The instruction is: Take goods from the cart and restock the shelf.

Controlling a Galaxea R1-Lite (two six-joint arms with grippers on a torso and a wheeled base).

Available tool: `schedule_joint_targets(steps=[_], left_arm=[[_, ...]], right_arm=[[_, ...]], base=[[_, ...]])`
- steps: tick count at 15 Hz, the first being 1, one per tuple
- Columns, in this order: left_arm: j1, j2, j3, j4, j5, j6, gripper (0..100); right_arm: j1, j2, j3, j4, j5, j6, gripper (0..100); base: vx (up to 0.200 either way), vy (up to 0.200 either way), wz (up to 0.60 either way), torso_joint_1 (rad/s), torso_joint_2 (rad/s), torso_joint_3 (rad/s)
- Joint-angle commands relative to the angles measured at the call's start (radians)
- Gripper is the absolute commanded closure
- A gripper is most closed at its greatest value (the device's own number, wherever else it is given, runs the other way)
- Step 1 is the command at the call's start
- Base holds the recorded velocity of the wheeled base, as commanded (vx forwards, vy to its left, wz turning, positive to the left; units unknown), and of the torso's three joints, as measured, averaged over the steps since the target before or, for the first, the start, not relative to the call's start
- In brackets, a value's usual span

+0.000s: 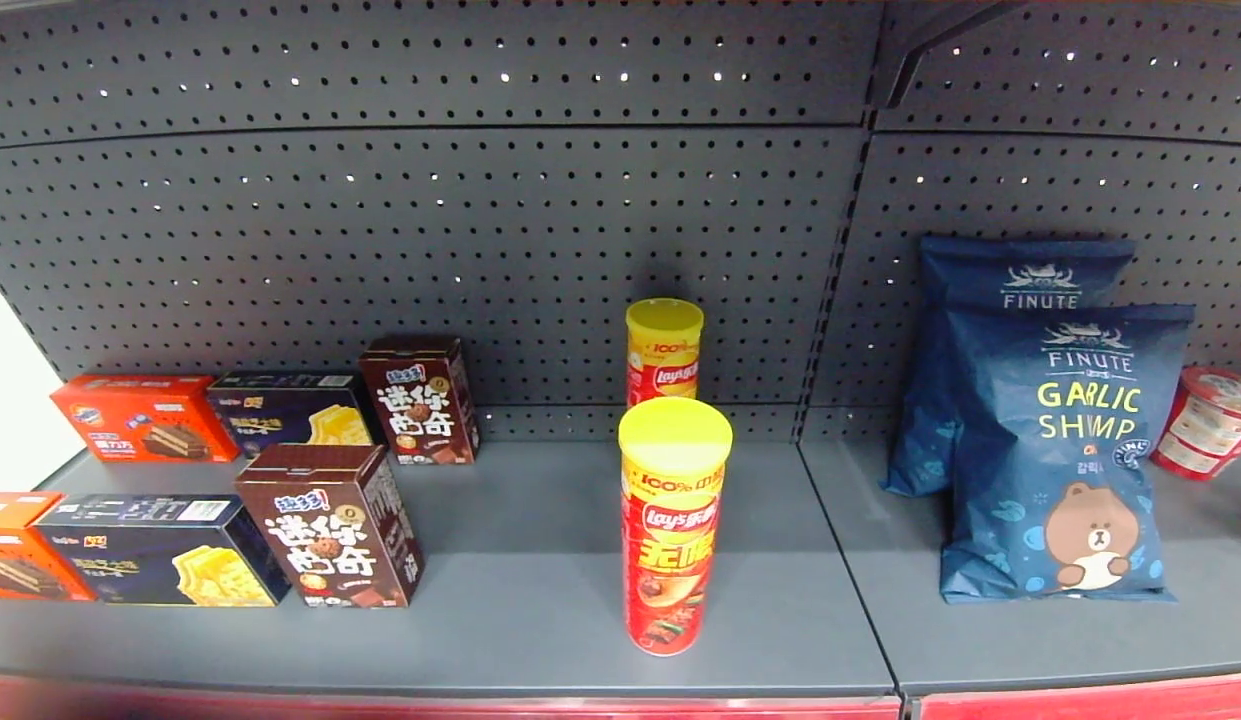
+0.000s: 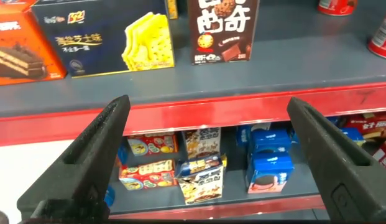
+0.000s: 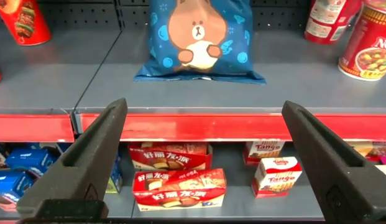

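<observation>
The grey shelf [image 1: 540,560] holds two red chip cans with yellow lids, one at the front [image 1: 673,525] and one behind it [image 1: 663,350]. Brown cookie boxes [image 1: 330,525], dark blue cracker boxes [image 1: 165,550] and orange cake boxes [image 1: 140,415] stand at the left. Two blue shrimp-chip bags [image 1: 1055,455] lean at the right. My left gripper [image 2: 211,155] hangs open in front of the shelf's red edge [image 2: 199,109], below the cracker box [image 2: 109,34] and cookie box [image 2: 220,31], holding nothing. My right gripper [image 3: 205,155] is open and empty below the bear-print bag [image 3: 202,37].
A red cup of noodles [image 1: 1210,420] stands at the far right of the shelf, with more cups [image 3: 370,40] beside the bag. The lower shelf carries small snack boxes [image 2: 202,174] and red cake boxes [image 3: 177,183]. Bare shelf lies between the cookie boxes and the cans.
</observation>
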Motion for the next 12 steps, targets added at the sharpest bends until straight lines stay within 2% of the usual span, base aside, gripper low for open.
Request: schedule_joint_targets(steps=[1,10,11,12], left_arm=[[0.0,0.004,0.0,0.0,0.0,0.0,0],[0.0,0.004,0.002,0.0,0.0,-0.001,0],[0.0,0.004,0.0,0.0,0.0,-0.001,0],[0.0,0.004,0.0,0.0,0.0,-0.001,0]], right_arm=[[0.0,0.002,0.001,-0.001,0.0,-0.001,0],[-0.001,0.002,0.001,-0.001,0.0,0.001,0],[-0.001,0.002,0.001,-0.001,0.0,0.001,0],[-0.001,0.002,0.001,-0.001,-0.001,0.001,0]], base=[[0.0,0.0,0.0,0.0,0.0,0.0],[0.0,0.0,0.0,0.0,0.0,0.0],[0.0,0.0,0.6,0.007,0.0,-0.002],[0.0,0.0,0.0,0.0,0.0,0.0]])
